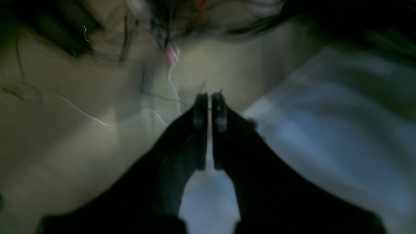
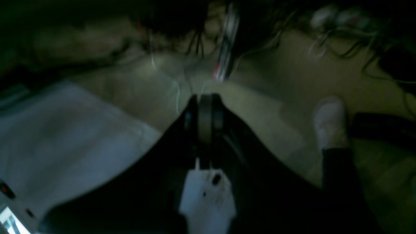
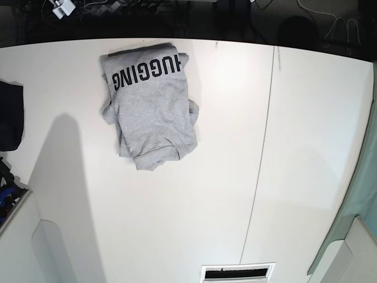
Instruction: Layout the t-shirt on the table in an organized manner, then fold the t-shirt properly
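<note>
In base view only: t-shirt (image 3: 151, 100).

one grey t-shirt (image 3: 150, 106), one white table (image 3: 194, 206), one dark cloth (image 3: 10, 115) at its edge

Folded t-shirt (image 3: 151, 106) on white table (image 3: 194, 200)

Black block letters "HUGGING" run across the t-shirt (image 3: 150, 106), upside down in the base view; both blurred wrist views seem textless.
</note>
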Controlling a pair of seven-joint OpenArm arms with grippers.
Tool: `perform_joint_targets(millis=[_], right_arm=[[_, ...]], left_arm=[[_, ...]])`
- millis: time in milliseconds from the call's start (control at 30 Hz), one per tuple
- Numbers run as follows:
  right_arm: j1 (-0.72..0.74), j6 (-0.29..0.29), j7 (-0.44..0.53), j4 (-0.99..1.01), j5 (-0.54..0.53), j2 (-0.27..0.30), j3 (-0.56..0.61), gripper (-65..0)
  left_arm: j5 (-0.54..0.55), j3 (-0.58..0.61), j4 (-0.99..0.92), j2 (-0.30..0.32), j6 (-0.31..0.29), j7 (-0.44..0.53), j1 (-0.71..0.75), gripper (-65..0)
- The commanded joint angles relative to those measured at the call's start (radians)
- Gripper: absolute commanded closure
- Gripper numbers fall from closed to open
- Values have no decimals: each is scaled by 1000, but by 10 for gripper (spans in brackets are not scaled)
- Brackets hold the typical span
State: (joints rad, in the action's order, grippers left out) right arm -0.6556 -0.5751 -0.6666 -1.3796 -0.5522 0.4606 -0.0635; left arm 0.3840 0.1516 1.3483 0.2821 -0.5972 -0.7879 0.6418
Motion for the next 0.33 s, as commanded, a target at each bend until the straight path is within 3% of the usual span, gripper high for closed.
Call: perform_joint_targets(millis=[0, 167, 300], right_arm=[[18, -5, 26, 28, 24, 5, 23, 0], [150, 3, -8, 229, 124, -50, 97, 0], [233, 2, -6, 325, 125, -83, 97, 0]], left_arm=[[13, 24, -64, 3, 16, 5, -49, -28], [-142, 228, -433, -11, 156, 68, -268, -28], [-161, 362, -587, -26, 191, 121, -380, -28]])
